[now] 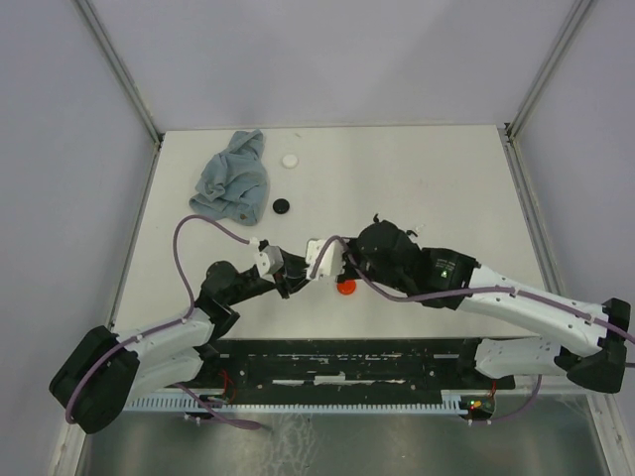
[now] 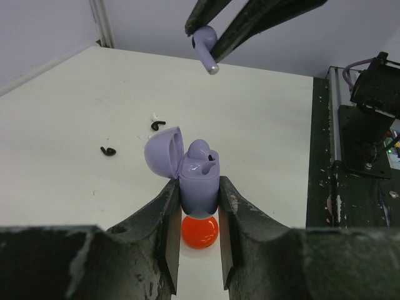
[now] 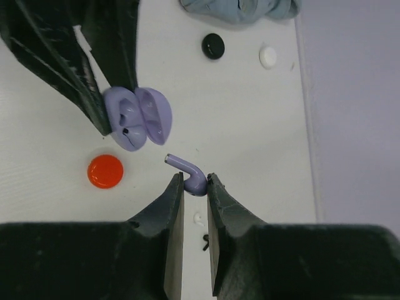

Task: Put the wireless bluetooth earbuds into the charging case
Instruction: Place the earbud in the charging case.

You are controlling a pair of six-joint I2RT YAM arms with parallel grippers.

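Note:
My left gripper (image 2: 199,195) is shut on the lavender charging case (image 2: 199,181), held upright above the table with its lid (image 2: 164,153) swung open to the left. The case (image 3: 134,119) also shows in the right wrist view, between the left arm's dark fingers. My right gripper (image 3: 195,182) is shut on a lavender earbud (image 3: 192,176), stem pointing toward the case, a short gap away. From the left wrist view the earbud (image 2: 205,47) hangs above and beyond the case. In the top view both grippers meet near the table's middle (image 1: 308,270).
A red disc (image 2: 200,231) lies on the table under the case. Tiny black bits (image 2: 108,150) and a white bit (image 2: 154,116) lie beyond it. A blue-grey cloth (image 1: 233,178), a white disc (image 1: 289,160) and a black disc (image 1: 282,206) sit at the far left.

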